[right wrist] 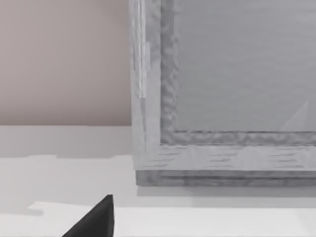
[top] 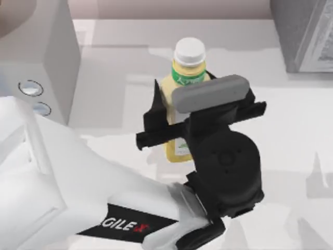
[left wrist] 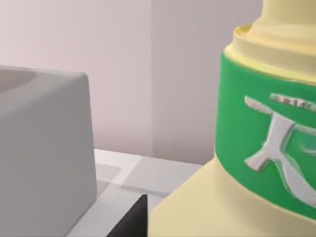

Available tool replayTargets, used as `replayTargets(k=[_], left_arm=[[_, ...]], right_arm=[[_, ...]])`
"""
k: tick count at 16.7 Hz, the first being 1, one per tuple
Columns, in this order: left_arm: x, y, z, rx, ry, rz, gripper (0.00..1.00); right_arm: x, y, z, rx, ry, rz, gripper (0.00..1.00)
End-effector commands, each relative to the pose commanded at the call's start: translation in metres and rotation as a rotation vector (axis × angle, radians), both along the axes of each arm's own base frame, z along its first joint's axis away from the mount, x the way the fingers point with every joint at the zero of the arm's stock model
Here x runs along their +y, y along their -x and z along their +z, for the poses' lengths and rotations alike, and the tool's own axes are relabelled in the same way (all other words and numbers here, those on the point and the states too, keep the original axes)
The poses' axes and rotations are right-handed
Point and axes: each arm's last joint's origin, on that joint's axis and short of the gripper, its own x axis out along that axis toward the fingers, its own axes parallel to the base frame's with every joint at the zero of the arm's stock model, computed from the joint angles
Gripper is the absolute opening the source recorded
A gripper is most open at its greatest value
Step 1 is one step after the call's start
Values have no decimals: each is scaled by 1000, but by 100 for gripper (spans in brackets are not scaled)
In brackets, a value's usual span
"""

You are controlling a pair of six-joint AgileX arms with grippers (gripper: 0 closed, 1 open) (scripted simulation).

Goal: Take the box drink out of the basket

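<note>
Box drink, a small pale-yellow bottle-shaped container with a white round cap and a green label band under the neck, sits near the middle of the white tabletop, seen from above, with the cap toward the far edge. Left arm's black two-finger tool is right on it: the fingers straddle the yellow body below the green band, one dark finger on the bottle's left side, the other side hidden under the wrist housing. Reads as clamped on the bottle, body touching the fingers.

Left wrist view: bottle is very close, green band with a white logo, yellow shoulder and neck above and below it; a black fingertip shows beside its shoulder. A grey box-like block stands near, apart from the bottle.

Top view: pale grey boxy unit at the tabletop's far left, a grey textured box at far right. Right wrist view faces that grey textured box; one black fingertip of the right tool shows, open or closed I cannot tell.
</note>
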Motion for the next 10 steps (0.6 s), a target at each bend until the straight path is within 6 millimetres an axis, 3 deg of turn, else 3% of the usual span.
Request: replayTargets(k=[7, 10], left_arm=[[-2, 0, -6, 6, -9, 5, 0], [1, -16, -25, 3, -7, 5, 0]], right_arm=[[0, 0, 0, 0, 0, 0, 100], [0, 0, 0, 0, 0, 0, 100]])
